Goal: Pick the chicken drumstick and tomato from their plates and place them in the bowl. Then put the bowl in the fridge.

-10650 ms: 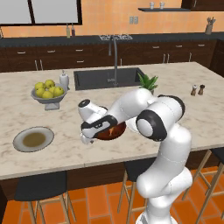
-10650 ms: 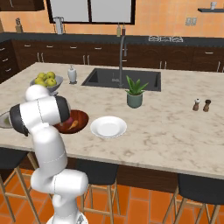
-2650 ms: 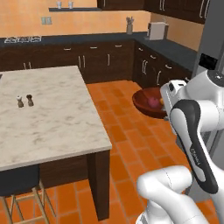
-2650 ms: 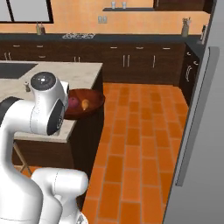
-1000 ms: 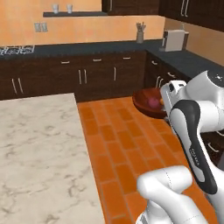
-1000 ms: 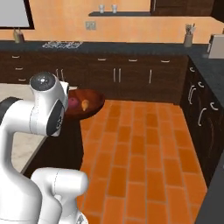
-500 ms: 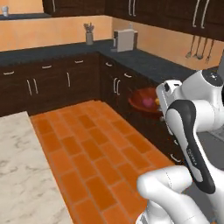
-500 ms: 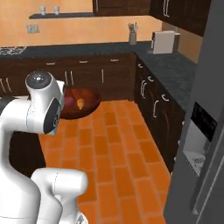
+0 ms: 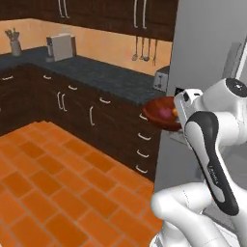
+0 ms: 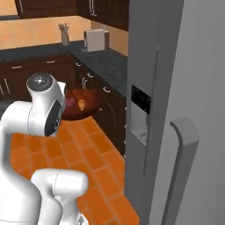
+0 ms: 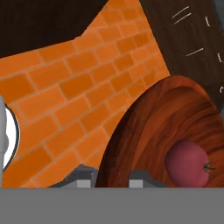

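Note:
In the hand view my gripper (image 11: 111, 178) is shut on the rim of the reddish-brown wooden bowl (image 11: 160, 125), one fingertip on each side of its wall. The dark red tomato (image 11: 188, 164) lies inside it. From the base cameras the bowl (image 9: 158, 114) (image 10: 86, 108) hangs in the air in front of my arm, level, with the tomato (image 10: 70, 102) and the orange-brown chicken drumstick (image 10: 82, 104) side by side inside. The tall grey fridge (image 10: 176, 83) stands close on the right, doors shut, with its dispenser panel (image 10: 139, 113) and long handle (image 10: 179, 171) facing me. The plates are out of view.
Dark lower cabinets (image 9: 91, 116) under a dark counter (image 9: 106, 77) run up to the fridge (image 9: 207, 53). A toaster (image 9: 60, 47) and a utensil pot (image 9: 14, 46) stand on that counter. Orange tiled floor (image 9: 53, 193) lies open to the left.
The whole picture has swung round with the base: the fridge now stands much nearer and larger on the right. The bowl has stayed in my gripper, in the same place relative to the arm.

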